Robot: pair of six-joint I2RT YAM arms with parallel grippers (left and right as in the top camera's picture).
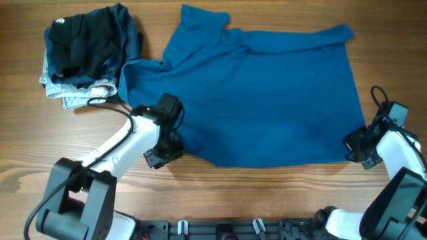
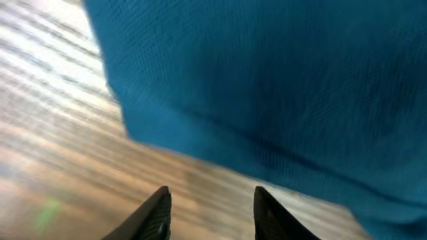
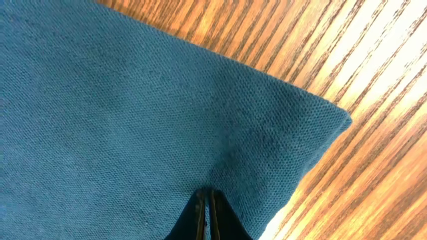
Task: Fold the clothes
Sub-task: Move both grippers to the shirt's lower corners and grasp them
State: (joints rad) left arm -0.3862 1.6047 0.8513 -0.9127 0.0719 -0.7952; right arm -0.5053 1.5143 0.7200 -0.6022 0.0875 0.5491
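The shirt (image 1: 260,93) lay spread flat across the middle of the table (image 1: 267,193), collar and sleeves toward the far side and the hem running along the near side. The left gripper (image 1: 163,152) sat at the shirt's near left edge. From its wrist, the left gripper (image 2: 210,215) was open, fingers (image 2: 157,213) apart over bare wood, and the blue edge of the shirt (image 2: 267,80) was just ahead of the tips. That view was blurred, so touch could not be judged.

Over on the right, the right gripper (image 1: 355,143) was down at the near right corner of the cloth. Its wrist view showed the right gripper (image 3: 207,212) closed. The two fingers were pressed together with only a thin line between them, pinching the shirt (image 3: 133,120) just in from the corner. That corner lay against the wood grain beside them.

At the far left, well apart from both arms, a pile of clothes (image 1: 87,53) sat in a heap, black on top with pale denim poking out underneath. Its edge touched the shirt's left sleeve.
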